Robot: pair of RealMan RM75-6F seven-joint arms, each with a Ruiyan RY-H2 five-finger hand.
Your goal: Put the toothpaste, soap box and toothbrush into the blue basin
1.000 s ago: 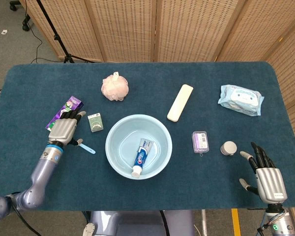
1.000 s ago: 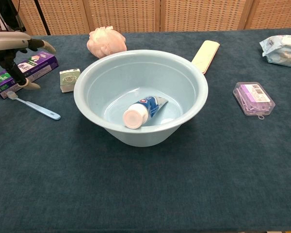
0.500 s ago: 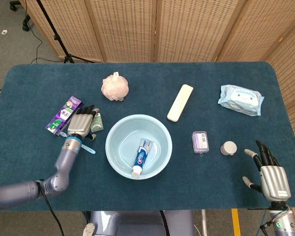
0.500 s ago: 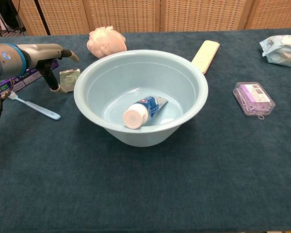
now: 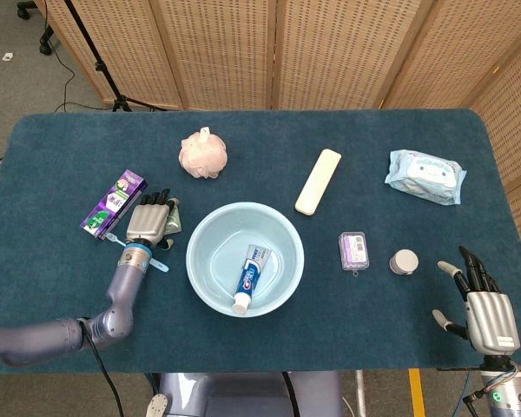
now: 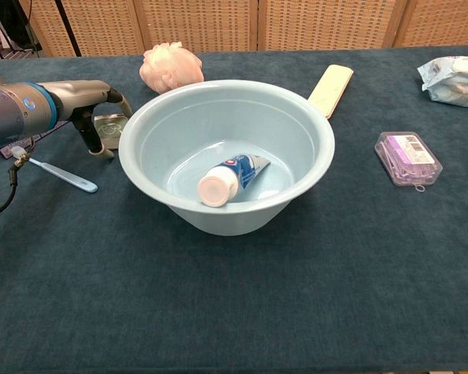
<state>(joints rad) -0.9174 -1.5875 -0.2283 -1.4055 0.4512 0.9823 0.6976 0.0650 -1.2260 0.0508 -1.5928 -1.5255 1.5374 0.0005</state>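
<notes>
Since a second ago the left hand [image 5: 148, 222] slid rightward and now hovers over the green soap box [image 6: 109, 129], fingers loose and gripping nothing yet, toothbrush [image 6: 58, 173] just in front of it, toothpaste [image 5: 250, 276] already inside the blue basin [image 5: 200, 261].

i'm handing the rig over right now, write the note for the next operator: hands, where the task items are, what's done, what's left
Left hand: over the small green soap box at the basin's left; fingers reach down around it, but whether they grip it cannot be told.
Right hand: open, fingers spread, holding nothing, at the table's near right corner.
Done: toothpaste lies inside the blue basin.
Left: soap box, on the cloth by the left hand; toothbrush, flat on the cloth left of the basin, partly under the left arm in the head view.
The purple carton further left is not part of the job.
</notes>
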